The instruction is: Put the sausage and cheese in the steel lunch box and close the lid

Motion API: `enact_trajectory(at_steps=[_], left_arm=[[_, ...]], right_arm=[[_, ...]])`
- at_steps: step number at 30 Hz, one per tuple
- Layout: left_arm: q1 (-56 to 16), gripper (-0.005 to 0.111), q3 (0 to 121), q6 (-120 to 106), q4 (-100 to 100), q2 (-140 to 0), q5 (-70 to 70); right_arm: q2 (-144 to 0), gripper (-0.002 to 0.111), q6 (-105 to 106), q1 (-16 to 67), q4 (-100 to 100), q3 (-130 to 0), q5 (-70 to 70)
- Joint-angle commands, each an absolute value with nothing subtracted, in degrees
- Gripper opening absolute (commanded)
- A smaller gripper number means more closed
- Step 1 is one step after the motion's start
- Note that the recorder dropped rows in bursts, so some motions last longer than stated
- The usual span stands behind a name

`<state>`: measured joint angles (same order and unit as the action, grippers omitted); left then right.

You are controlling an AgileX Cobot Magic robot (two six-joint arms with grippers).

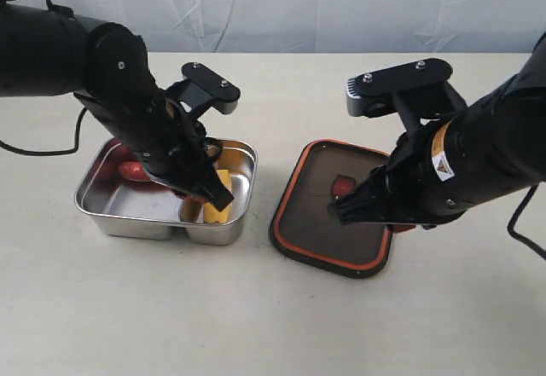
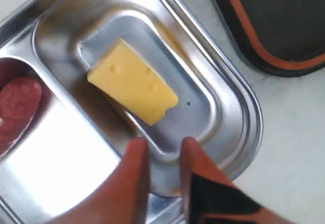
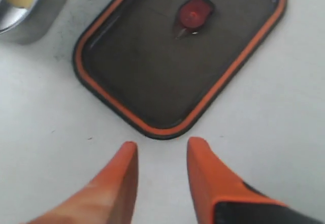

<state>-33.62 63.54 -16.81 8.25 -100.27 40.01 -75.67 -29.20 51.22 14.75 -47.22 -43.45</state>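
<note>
The steel lunch box (image 1: 98,208) sits at the left of the table. The yellow cheese (image 2: 133,82) lies in its smaller compartment, and the red sausage (image 2: 18,107) lies in the larger one beside the divider. My left gripper (image 2: 163,145) hovers open just above the small compartment, nothing between its fingers. The dark lid (image 1: 311,222) lies flat on the table to the right of the box, orange rim up, with its red valve (image 3: 194,12) at the centre. My right gripper (image 3: 161,148) is open over bare table just off the lid's edge.
The box's rim (image 3: 30,18) shows in a corner of the right wrist view, close to the lid (image 3: 167,61). A pale cloth backdrop (image 1: 341,1) closes off the far side. A black cable (image 1: 26,147) trails at the far left.
</note>
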Motion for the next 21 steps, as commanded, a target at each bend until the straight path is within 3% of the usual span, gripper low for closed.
enact_trajectory(at_steps=[1, 4, 6, 9, 21], left_arm=[[-33.8, 0.0, 64.0, -16.6, 6.7, -94.8, 45.4], [-33.8, 0.0, 64.0, -16.6, 8.2, -90.1, 46.6], [-33.8, 0.0, 63.1, -16.6, 9.5, -86.9, 47.4], [-33.8, 0.0, 61.1, -16.6, 11.3, -83.2, 47.9], [-33.8, 0.0, 61.0, -16.6, 13.4, -82.7, 48.0]], right_arm=[[-75.2, 0.034, -42.1, 50.2, 29.1, -47.1, -48.4], [-75.2, 0.015, -41.0, 42.4, 24.6, -47.1, -45.3], [-75.6, 0.02, -33.8, 35.0, 17.5, -47.1, -42.7], [-78.9, 0.045, -19.5, 27.0, 1.8, -47.1, -38.6], [-95.9, 0.047, -10.0, 26.3, -12.7, -48.5, -33.4]])
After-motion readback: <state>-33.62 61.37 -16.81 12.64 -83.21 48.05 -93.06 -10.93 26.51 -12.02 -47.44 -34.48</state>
